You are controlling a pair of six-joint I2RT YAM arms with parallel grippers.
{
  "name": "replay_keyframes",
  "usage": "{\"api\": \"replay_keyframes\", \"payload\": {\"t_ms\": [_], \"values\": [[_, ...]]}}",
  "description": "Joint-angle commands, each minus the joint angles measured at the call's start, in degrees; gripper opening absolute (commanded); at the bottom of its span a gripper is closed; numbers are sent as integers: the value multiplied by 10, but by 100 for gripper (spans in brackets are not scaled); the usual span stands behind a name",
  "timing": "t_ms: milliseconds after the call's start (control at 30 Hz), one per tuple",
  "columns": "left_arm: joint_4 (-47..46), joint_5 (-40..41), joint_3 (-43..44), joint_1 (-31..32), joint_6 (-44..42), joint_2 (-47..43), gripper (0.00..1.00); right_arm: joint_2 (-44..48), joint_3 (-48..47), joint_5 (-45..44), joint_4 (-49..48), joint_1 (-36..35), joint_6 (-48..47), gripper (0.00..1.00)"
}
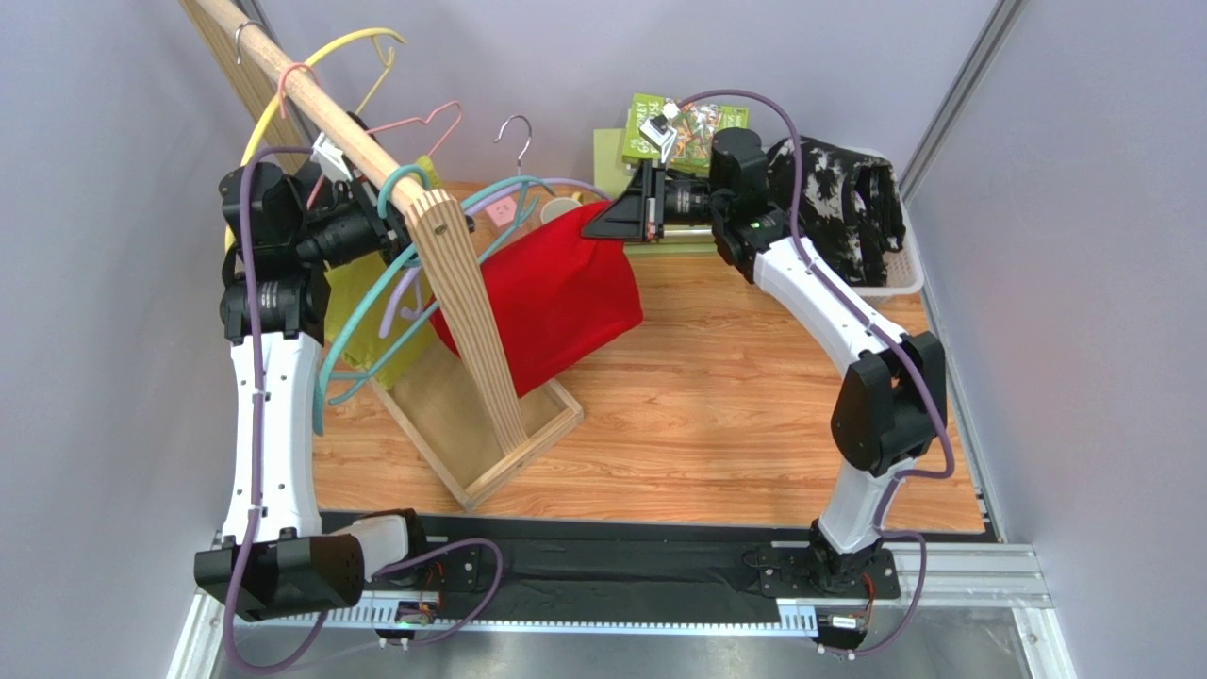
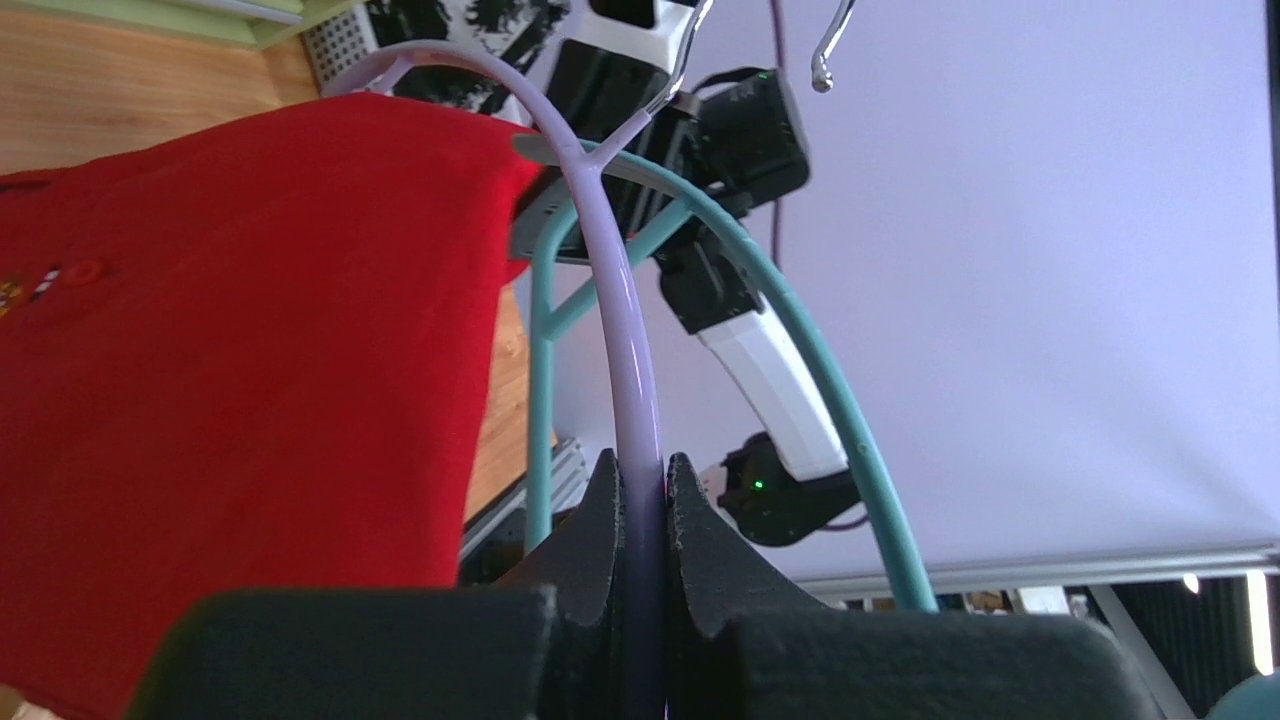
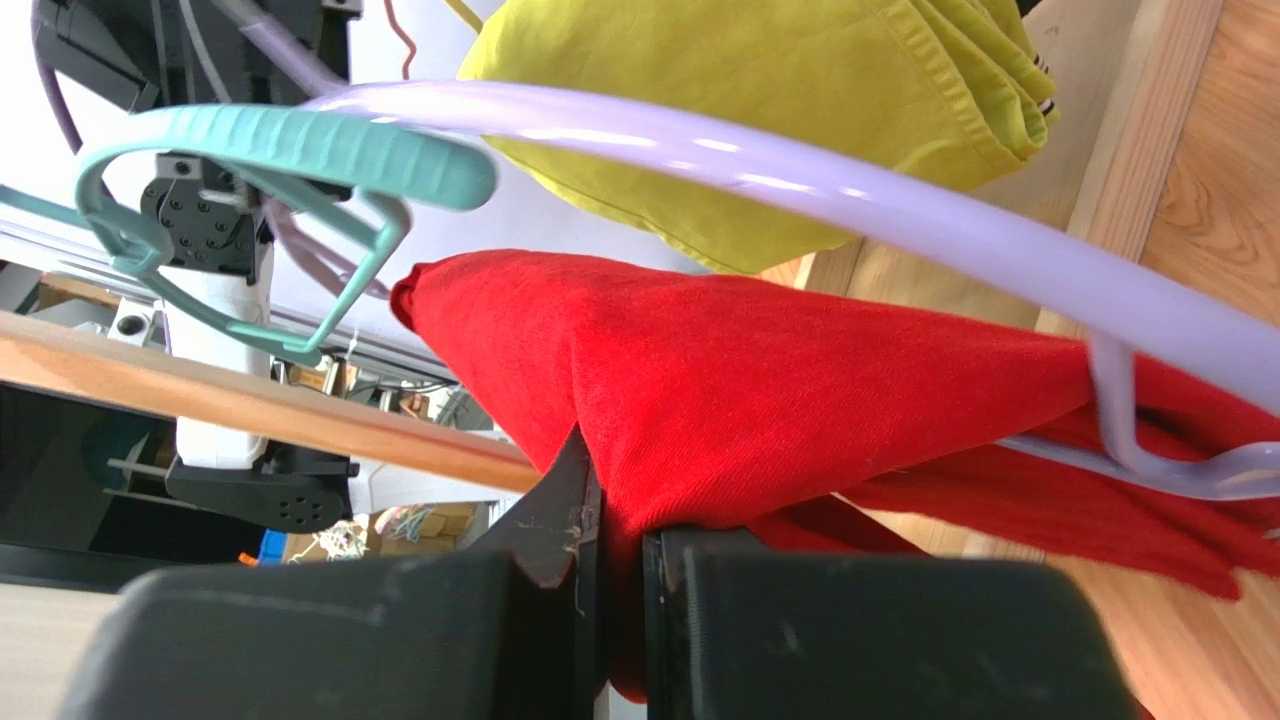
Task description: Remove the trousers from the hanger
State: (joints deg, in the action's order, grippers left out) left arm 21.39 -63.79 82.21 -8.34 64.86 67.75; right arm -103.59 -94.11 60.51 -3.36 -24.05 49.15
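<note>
The red trousers (image 1: pixel 556 304) hang over the bar of a lilac hanger (image 1: pixel 527 198) by the wooden rack. My left gripper (image 1: pixel 386 227) is shut on the lilac hanger's arm (image 2: pixel 631 360), with the red cloth (image 2: pixel 226 375) to its left. My right gripper (image 1: pixel 624 219) is shut on a corner of the red trousers (image 3: pixel 812 405) and holds it beneath the lilac hanger (image 3: pixel 842 195). The black trousers with white splatter (image 1: pixel 836 205) lie in a white tray (image 1: pixel 907 276) at the back right.
A wooden rack (image 1: pixel 468 326) with a slanted pole (image 1: pixel 305 99) stands left of centre. On it hang a teal hanger (image 1: pixel 371 304), a yellow one (image 1: pixel 347 50), a pink one (image 1: pixel 425 128) and a yellow-green garment (image 3: pixel 751 105). A green box (image 1: pixel 666 135) sits at the back.
</note>
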Motion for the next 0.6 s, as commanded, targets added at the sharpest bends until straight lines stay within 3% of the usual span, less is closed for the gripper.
{"api": "replay_keyframes", "payload": {"t_ms": [0,200,567], "values": [[97,82,27,-11,-33,-1,0,73,-35,4,31,16,-36,0],[152,114,34,-11,-91,5,0,95,-83,-55,157,33,-67,0],[168,133,44,-13,-112,13,0,135,-195,-203,373,74,-101,0]]}}
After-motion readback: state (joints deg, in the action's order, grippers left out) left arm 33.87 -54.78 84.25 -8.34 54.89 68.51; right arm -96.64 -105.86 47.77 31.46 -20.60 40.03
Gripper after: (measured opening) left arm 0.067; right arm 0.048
